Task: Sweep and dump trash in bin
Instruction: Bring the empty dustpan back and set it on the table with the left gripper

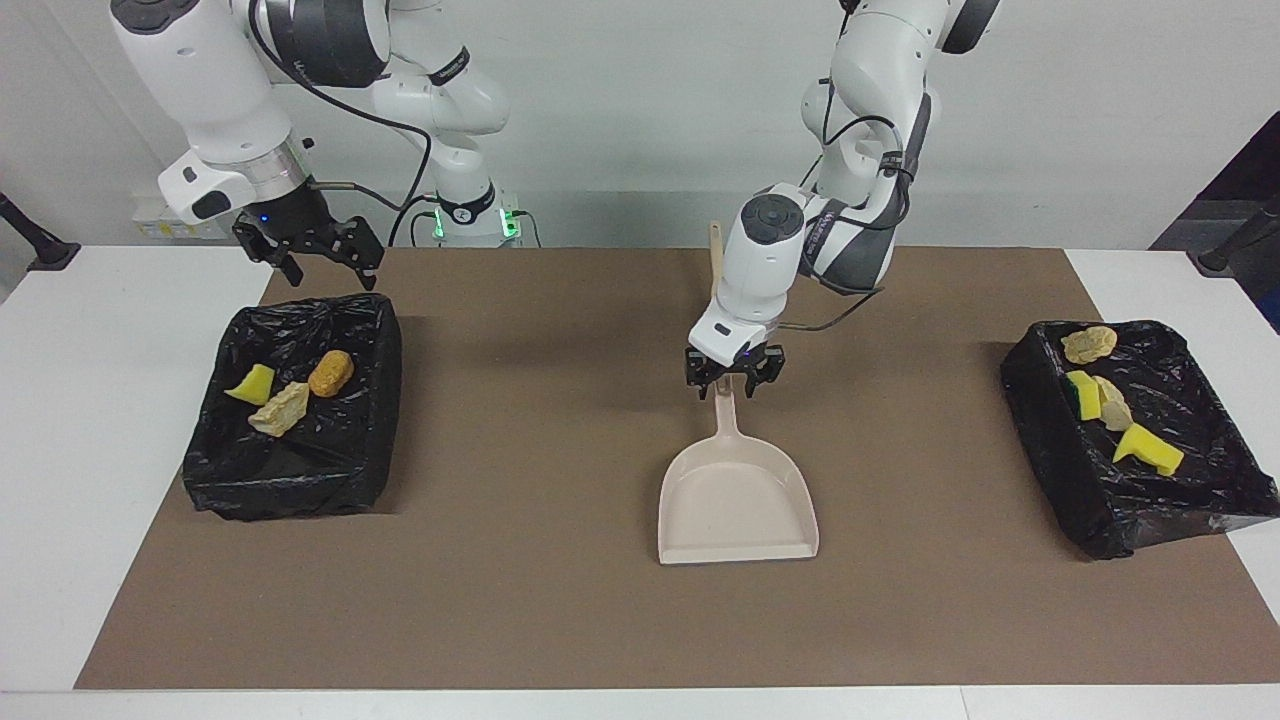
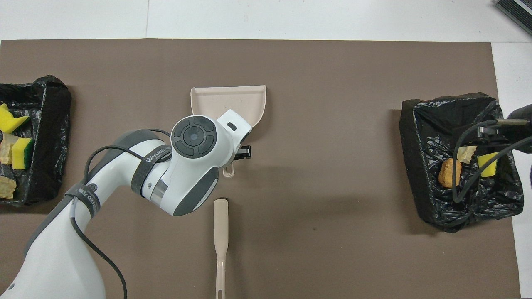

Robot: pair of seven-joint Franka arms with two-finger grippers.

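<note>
The beige dustpan (image 1: 738,500) (image 2: 227,99) lies flat and empty on the brown mat, its handle pointing toward the robots. My left gripper (image 1: 733,378) hangs over the handle's end, open, one finger on each side of it. A black-lined bin (image 1: 290,420) (image 2: 457,162) at the right arm's end holds three pieces of trash: a yellow sponge (image 1: 250,383), a beige chunk (image 1: 280,410) and an orange-brown lump (image 1: 330,372). My right gripper (image 1: 322,258) waits open high over that bin. A second bin (image 1: 1140,440) (image 2: 37,141) at the left arm's end holds several scraps (image 1: 1148,448).
The beige brush (image 2: 220,245) (image 1: 716,255) lies on the mat nearer to the robots than the dustpan, partly hidden by the left arm in the facing view. The brown mat (image 1: 520,560) covers most of the white table.
</note>
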